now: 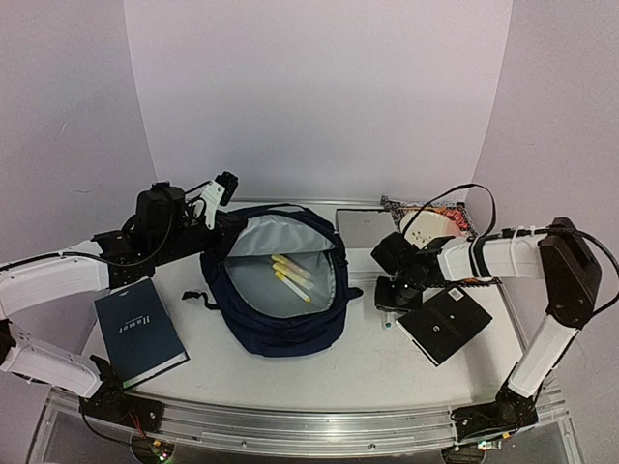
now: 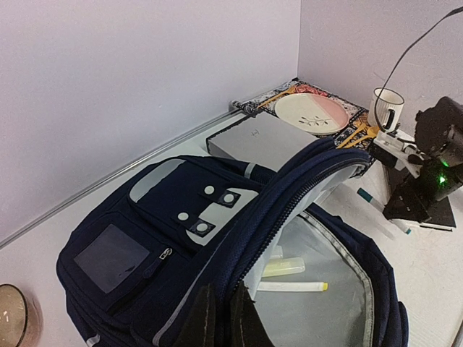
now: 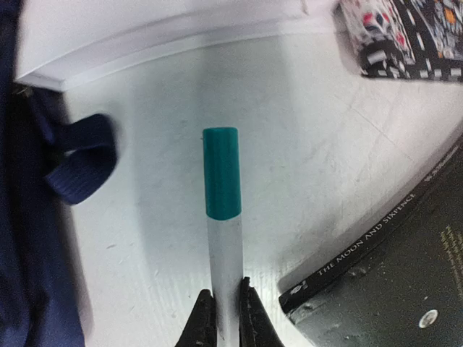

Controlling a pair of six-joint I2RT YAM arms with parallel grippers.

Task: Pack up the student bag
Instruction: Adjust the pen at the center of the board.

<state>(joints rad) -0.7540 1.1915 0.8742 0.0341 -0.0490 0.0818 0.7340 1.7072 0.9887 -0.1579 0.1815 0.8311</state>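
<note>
A white table [image 1: 368, 362] stands before lilac walls [image 1: 319, 97]. At its centre lies the student bag [image 1: 280, 324], navy with white trim and snap patches. Its mouth gapes on grey lining where yellow markers [image 1: 290, 274] lie. The left gripper [image 2: 224, 307] is pinched tight on the bag's zip rim. Right of the bag, the right gripper [image 3: 224, 318] clamps a white marker [image 3: 221, 173] with a teal cap, beside a dark book [image 3: 391, 275] whose spine reads "THE MOON AND SIXPENCE". A second book [image 1: 140, 332] lies left of the bag, its cover title too small to read.

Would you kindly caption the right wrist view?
Right claw pinching a teal-capped marker, flanked by the backpack and a dark book.
</note>
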